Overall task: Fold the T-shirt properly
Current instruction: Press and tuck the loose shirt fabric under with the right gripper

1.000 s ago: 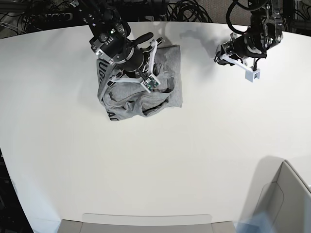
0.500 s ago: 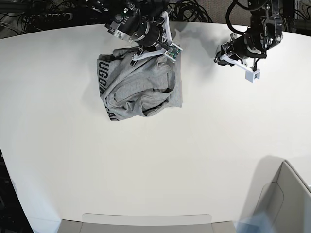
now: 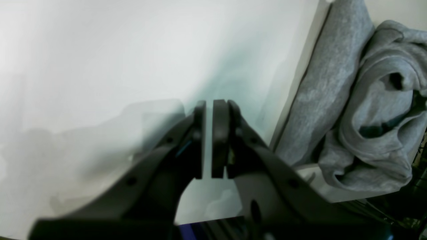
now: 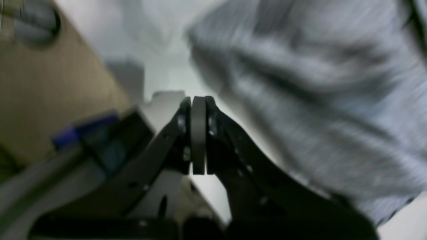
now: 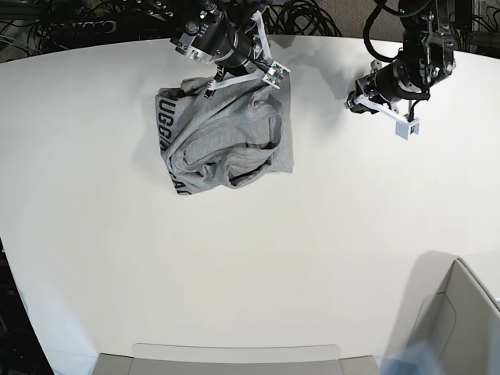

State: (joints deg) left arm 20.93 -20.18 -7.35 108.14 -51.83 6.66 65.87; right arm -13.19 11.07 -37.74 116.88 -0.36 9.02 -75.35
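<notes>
White table [image 5: 250, 258], black cables [image 5: 70, 27] behind far edge

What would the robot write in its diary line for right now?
T-shirt: crumpled heap, not folded | right gripper: at shirt's far edge, holding nothing | left gripper: over bare table, empty

bright, even overhead light on a white table [image 5: 258, 258], soft grey shadows under the arms, overhead view sharp, right wrist view heavily motion-blurred, left wrist view soft, its near gripper [image 3: 206, 140] out of focus
</notes>
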